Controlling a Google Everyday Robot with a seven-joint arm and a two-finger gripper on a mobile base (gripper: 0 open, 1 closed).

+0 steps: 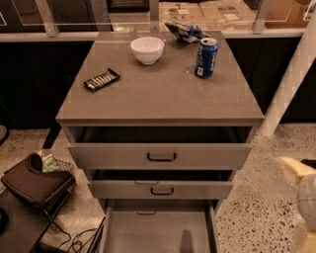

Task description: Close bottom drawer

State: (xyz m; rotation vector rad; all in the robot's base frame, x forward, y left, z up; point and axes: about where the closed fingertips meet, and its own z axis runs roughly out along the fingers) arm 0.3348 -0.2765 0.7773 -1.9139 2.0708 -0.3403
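A: What kind of site?

B: An office break area or a lab test space, not a home. Speckled terrazzo floor (256, 207). A glass partition (98, 15) on metal posts runs along the far side, with cardboard boxes (222, 10) behind it.

A: Other evidence?

B: A plain grey cabinet (158, 94) carries snacks: a white bowl (147, 49), a soda can (206, 57), a wrapped bar (101, 79) and a crumpled bag (185, 30). A dark bag (37, 183) and loose cables (74, 242) lie near left. A white pillar (291, 84) stands right. A robot's gripper (295, 170), pale, sits at the near right edge, apart from the cabinet.
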